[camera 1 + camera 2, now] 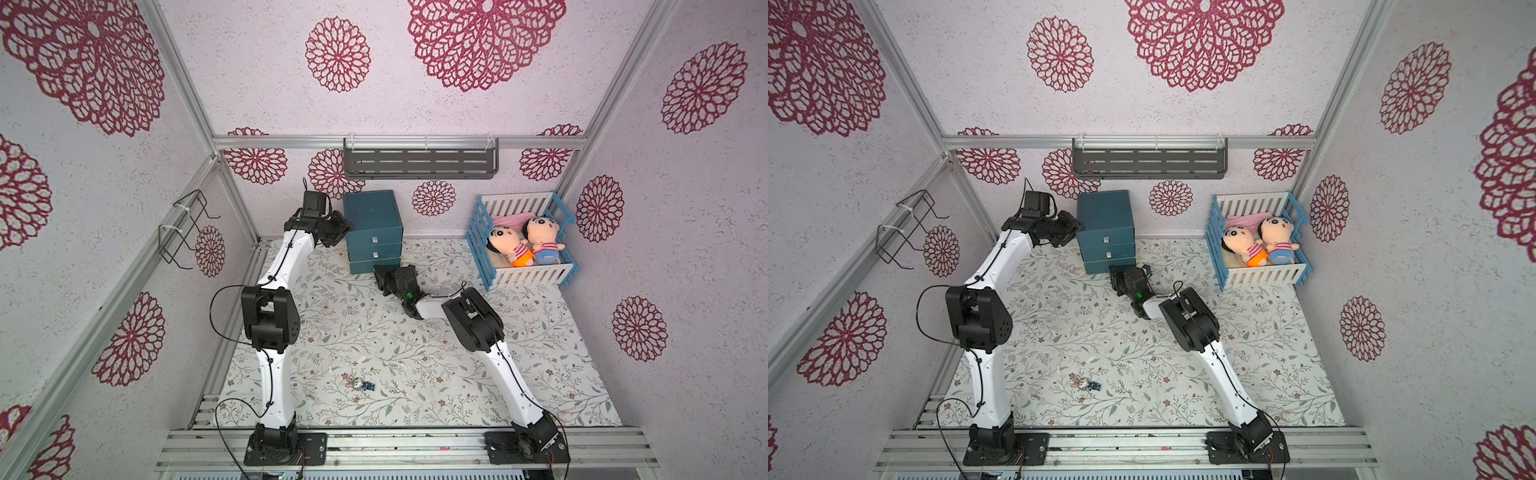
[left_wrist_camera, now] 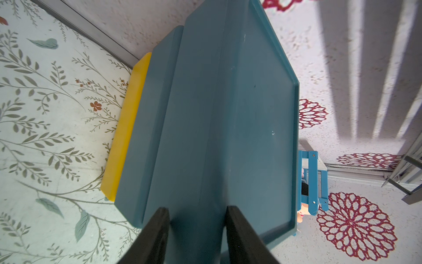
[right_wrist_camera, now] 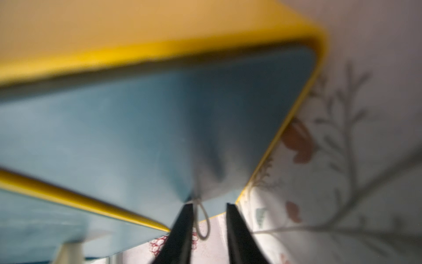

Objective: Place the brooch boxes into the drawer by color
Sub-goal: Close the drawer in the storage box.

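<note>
Over at the far side of the bench (image 1: 374, 340), we've got the drawer (image 1: 372, 220) sitting against the back wall with both arms on it. Our right gripper (image 1: 379, 276) is down at the front of the bottom drawer (image 1: 365, 266). In its wrist view the fingers (image 3: 182, 228) are parted, with the little pale loop pull (image 3: 203, 225) hanging loose between them, so it's released and nothing is pinched. The left gripper (image 1: 343, 228) is up against the drawer's left side near the top. Its fingers (image 2: 157, 230) are spread too, and to us it looks like bracing, not gripping.

As for the brooch boxes, we can't see a single one on the bench, only a tiny trinket (image 1: 359, 384) towards the near edge. Our guess is they're all inside and we're at the shut-the-last-drawer step. Whether that bottom drawer is fully home we can't tell; a yellow edge shows along it.

Next move, we reckon: back the right arm straight off towards the near side so a finger doesn't snag the loop and drag things open. Then lift the left away without nudging anything.
</note>
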Robot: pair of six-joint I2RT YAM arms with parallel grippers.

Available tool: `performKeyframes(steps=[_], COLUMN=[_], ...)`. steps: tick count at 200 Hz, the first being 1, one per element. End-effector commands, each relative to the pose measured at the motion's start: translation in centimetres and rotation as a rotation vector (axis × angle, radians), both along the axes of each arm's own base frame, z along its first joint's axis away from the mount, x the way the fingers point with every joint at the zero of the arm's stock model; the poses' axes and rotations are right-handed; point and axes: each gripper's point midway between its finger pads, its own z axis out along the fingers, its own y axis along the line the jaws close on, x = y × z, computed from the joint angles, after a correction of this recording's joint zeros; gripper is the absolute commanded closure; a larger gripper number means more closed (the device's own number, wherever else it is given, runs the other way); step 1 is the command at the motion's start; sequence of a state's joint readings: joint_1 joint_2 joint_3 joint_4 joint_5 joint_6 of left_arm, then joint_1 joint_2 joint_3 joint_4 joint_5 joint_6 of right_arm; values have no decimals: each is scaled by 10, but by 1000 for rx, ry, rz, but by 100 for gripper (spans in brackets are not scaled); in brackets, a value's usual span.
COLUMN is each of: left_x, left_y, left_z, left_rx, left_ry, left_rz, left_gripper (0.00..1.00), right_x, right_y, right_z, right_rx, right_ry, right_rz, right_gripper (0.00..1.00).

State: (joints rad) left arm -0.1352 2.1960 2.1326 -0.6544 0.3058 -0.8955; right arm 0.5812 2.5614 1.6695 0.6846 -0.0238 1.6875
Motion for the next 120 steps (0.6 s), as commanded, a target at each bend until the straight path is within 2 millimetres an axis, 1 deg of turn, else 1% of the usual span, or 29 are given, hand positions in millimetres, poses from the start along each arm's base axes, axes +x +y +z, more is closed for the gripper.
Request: performKeyframes(steps=[1,16,21,38,54,63,72,79,83,84,86,87,88,90,98,106,109,110,120], left_x=[-17,-16,-16,-17,-20,-25,-31,-38,-41,-44,-47,-49,-50,-53,-64,-76,-80,-82,-99], left_y=[-9,-7,-6,-3,2,6,11,16,20,21,23,24,25,27,35,45,48,49,62], left_z=[-36,-23,-20,2,21,30,41,47,45,53,59,61,62,63,66,68,64,68,68], left_rx=[35,41,45,49,58,63,76,90,100,100,101,103,105,108,128,151,159,160,188], left_ry=[114,85,77,30,-10,-26,-46,-53,-51,-65,-76,-80,-82,-85,-93,-100,-93,-104,-113], left_rz=[-11,1,8,27,54,70,90,112,127,133,141,145,148,156,189,227,237,243,293], left_gripper=[53,47,44,33,27,25,21,19,17,16,15,13,9,1,3,3,3,3,3], right_x=[1,-6,-10,-24,-41,-50,-60,-66,-70,-71,-73,-74,-75,-77,-83,-89,-91,-91,-99], right_y=[-12,-19,-21,-32,-47,-58,-72,-84,-90,-93,-97,-99,-101,-105,-122,-142,-148,-151,-175], right_z=[17,30,36,51,66,76,86,96,102,104,106,107,109,112,124,133,136,137,149], right_rx=[-30,-58,-68,-111,-172,-235,-313,-370,-402,-409,-424,-434,-441,-452,-508,-573,-602,-610,-704], right_ry=[-21,-30,-34,-44,-61,-74,-99,-122,-136,-139,-145,-147,-151,-159,-186,-201,-203,-204,-216], right_rz=[-33,-38,-39,-31,-13,2,11,18,22,22,21,22,21,20,12,4,3,0,-19], right_gripper=[57,52,50,46,43,39,34,22,15,14,10,7,4,2,1,1,1,1,1])
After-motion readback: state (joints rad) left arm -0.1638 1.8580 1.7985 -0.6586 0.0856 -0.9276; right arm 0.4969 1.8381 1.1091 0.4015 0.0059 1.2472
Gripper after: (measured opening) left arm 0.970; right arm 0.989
